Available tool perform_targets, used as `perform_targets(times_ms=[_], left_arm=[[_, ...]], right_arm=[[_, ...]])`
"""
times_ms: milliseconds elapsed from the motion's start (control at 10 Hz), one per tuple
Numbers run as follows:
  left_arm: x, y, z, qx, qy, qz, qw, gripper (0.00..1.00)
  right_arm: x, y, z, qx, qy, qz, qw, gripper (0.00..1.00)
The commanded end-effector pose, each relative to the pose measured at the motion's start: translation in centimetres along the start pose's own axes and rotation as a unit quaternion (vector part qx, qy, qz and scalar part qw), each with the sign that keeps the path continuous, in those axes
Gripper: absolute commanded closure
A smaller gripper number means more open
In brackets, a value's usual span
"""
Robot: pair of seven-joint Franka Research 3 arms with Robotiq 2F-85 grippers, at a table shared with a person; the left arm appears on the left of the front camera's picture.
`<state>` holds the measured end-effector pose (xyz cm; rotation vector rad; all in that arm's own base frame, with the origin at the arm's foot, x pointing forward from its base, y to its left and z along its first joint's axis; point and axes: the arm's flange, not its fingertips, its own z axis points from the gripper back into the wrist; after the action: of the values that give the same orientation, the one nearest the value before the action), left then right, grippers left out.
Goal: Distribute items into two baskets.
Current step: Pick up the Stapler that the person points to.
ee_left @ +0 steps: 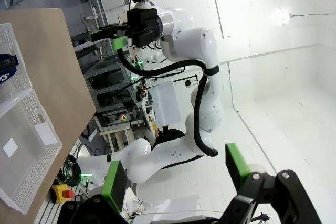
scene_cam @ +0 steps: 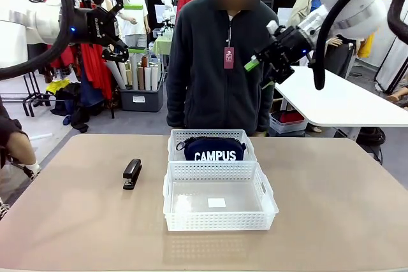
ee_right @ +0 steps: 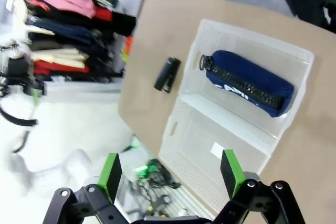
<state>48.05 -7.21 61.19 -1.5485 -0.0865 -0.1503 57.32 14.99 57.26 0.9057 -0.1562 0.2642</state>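
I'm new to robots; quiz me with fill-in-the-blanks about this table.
The navy blue soft pouch lettered CAMPUS lies in the white lattice plastic basket nearer the ____.
The small black stapler lies on the robot's ____ side of that basket.
The left hand and right hand hang high, fingers ____.
Missing: person, left, open.

Probably a robotics lab: white robot arm (ee_left: 191, 45), hanging clothes (ee_right: 68, 9), grey storage bin (scene_cam: 141, 99).

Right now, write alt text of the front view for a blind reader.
On a table, the far basket holds a navy CAMPUS pouch, the near basket holds no item, and a black stapler lies left of them. The left end effector and right end effector hover open above; a person stands opposite.
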Motion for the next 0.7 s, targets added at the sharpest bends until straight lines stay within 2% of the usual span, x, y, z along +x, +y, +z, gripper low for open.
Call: perform_targets(times_ms=[0,200,500,600], left_arm=[[0.0,-0.1,0.1,-0.001,0.000,-0.003,1.000,0.00],[0.0,-0.1,0.1,-0.001,0.000,-0.003,1.000,0.00],[0.0,-0.1,0.1,-0.001,0.000,-0.003,1.000,0.00],[0.0,-0.1,0.1,-0.001,0.000,-0.003,1.000,0.00]], right_arm=[[-3.0,-1.2,3.8,0.021,-0.051,-0.036,0.998,0.00],[-5.3,-2.5,6.2,0.062,-0.052,-0.069,0.994,0.00],[-6.6,-6.7,8.6,0.200,-0.036,-0.101,0.974,0.00],[-6.9,-7.6,8.8,0.208,-0.038,-0.109,0.971,0.00]])
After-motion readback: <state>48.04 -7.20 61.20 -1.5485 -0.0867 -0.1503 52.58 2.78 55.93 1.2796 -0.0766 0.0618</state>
